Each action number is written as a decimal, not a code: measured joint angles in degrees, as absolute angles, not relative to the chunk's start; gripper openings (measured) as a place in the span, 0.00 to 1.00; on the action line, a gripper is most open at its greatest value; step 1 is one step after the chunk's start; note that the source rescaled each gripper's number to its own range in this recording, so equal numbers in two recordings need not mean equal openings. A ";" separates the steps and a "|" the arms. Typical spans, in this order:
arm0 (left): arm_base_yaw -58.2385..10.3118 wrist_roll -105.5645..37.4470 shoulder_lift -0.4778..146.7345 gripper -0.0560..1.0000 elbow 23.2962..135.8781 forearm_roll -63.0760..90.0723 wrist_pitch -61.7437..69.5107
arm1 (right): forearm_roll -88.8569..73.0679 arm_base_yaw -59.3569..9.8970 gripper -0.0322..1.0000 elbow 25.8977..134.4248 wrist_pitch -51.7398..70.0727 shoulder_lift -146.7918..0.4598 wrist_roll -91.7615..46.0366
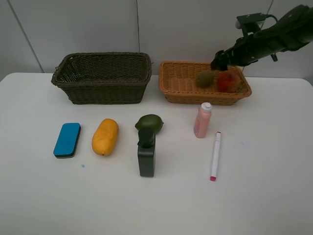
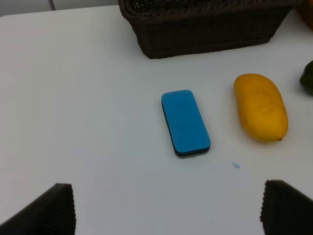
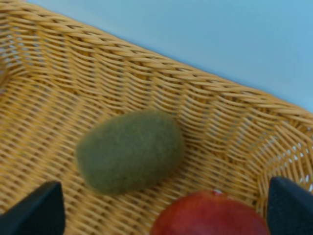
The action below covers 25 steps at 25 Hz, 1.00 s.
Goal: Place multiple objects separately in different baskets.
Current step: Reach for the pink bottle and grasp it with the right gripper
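- My left claw (image 2: 166, 210) hangs over the white table (image 1: 274, 205), fingers spread wide, gripping nothing.
- Nearest me, the white-pink marker (image 1: 215, 155) lies flat and the dark green bottle (image 1: 146, 157) stands upright.
- Next come the blue eraser block (image 1: 67, 140) and the orange-yellow mango (image 1: 105, 136), side by side but apart.
- The green avocado (image 1: 149, 122) sits just behind the dark green bottle, and the pink bottle (image 1: 202, 120) stands upright near the marker.
- Farther back, the dark olive-brown basket (image 1: 102, 85) sits left and the orange-tan basket (image 1: 181, 85) right.
- In the orange-tan basket lie the brown kiwi (image 1: 205, 79) and the red pomegranate (image 1: 228, 81), close together.
- My right claw (image 1: 218, 61) hovers above those two, fingers spread, pinching nothing.
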State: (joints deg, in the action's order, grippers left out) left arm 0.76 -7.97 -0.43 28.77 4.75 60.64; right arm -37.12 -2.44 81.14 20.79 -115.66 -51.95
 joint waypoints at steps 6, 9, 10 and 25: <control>0.76 -7.97 -0.43 1.00 28.77 4.75 60.64 | -37.48 -2.44 1.00 81.14 25.75 -111.34 -48.86; 0.76 -7.97 -0.43 1.00 28.77 4.75 60.64 | -37.48 -2.44 1.00 81.14 28.11 -108.43 -47.38; 0.76 -7.97 -0.43 1.00 28.77 4.75 60.64 | -37.48 -2.44 1.00 81.16 28.89 -107.36 -46.81; 0.76 -7.97 -0.43 1.00 28.77 4.75 60.64 | -20.86 -2.44 1.00 81.21 45.04 -95.08 -31.05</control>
